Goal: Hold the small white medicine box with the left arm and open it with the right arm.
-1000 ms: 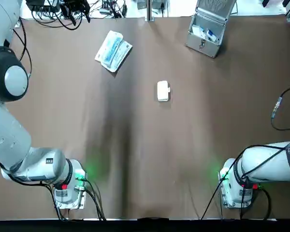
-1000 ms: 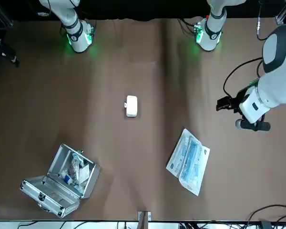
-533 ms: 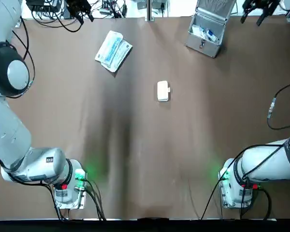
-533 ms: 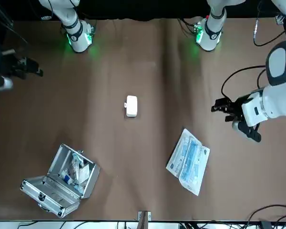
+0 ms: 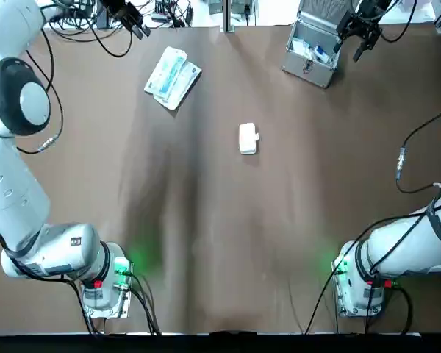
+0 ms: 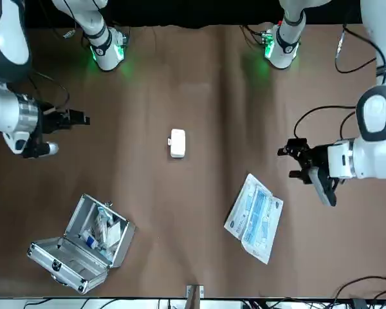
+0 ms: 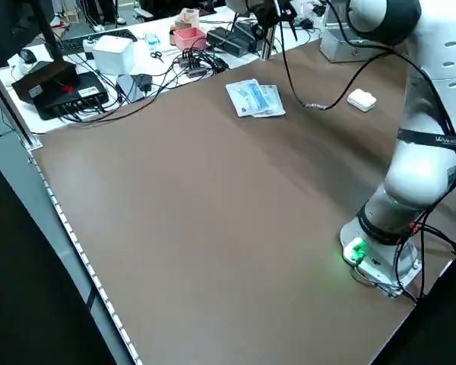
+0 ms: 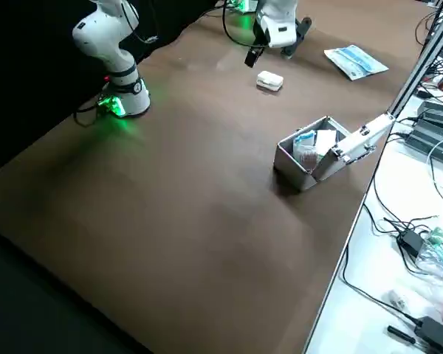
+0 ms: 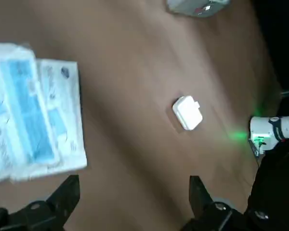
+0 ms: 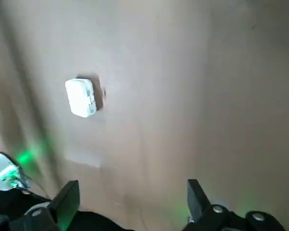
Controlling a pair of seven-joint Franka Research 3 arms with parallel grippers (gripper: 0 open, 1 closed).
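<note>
The small white medicine box (image 5: 248, 138) lies shut and flat near the middle of the brown table (image 5: 228, 243), also seen from across (image 6: 177, 143). My left gripper (image 5: 128, 13) hovers high over the far left part, beside the blue packs, well away from the box. Its wrist view shows the box (image 9: 188, 113) far below between open fingers (image 9: 67, 195). My right gripper (image 5: 359, 26) hangs high over the far right, by the metal case. It is open too, holds nothing, and its wrist view shows the box (image 10: 81, 97) far off.
An open metal case (image 5: 314, 45) with small items inside stands at the far right. Blue-and-white sachet packs (image 5: 172, 76) lie at the far left. Cables and gear line the far edge. Both arm bases (image 5: 106, 290) sit at the near edge.
Both arms have swung inward over the last second. The left gripper came closer to the blue packs, and the right gripper entered over the metal case. The box has not moved.
</note>
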